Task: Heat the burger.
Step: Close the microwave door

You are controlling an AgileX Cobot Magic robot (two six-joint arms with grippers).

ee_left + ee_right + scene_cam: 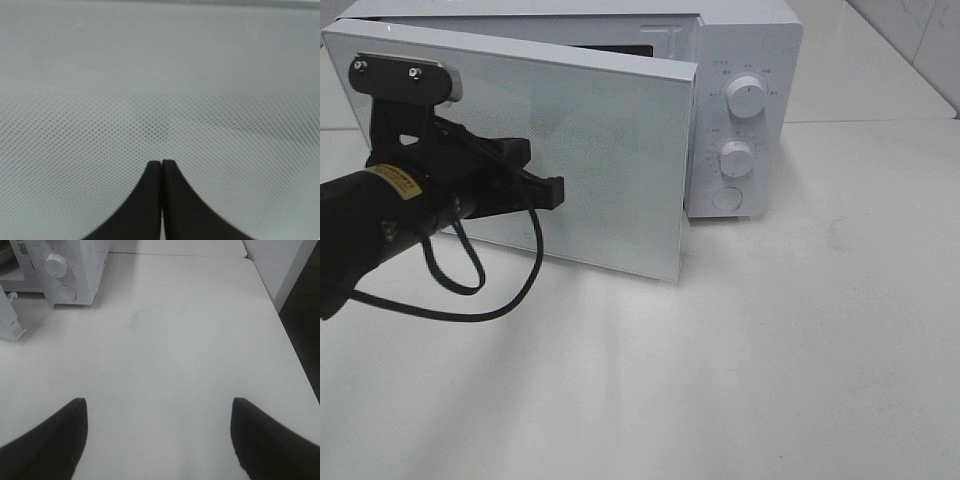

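The left end effector (556,190), its two dark fingers pressed together with nothing between them, points at the dotted white door (610,150) of a microwave (750,40), the door standing ajar; the tips sit at the door's face, though whether they actually touch it cannot be told, and its wrist camera sees only the door panel just ahead of the tips. A black cable (510,290) loops down from the arm behind that end effector over the white tabletop (770,350). Beyond the tips and past the door's free edge are the oven's two dials (747,98) and round button (727,197). Only a brown edge of what is likely the burger or its dish shows, inside the oven at the top left corner of the right wrist view: the door screens the oven cavity in front of the left end effector, so exactly where the burger lies relative to either end effector cannot be told. The right end effector (159,401), out of the high camera's sight, hangs with its fingers spread wide and empty above bare tabletop, the microwave well ahead of it and off to one side, cut off by the frame edge
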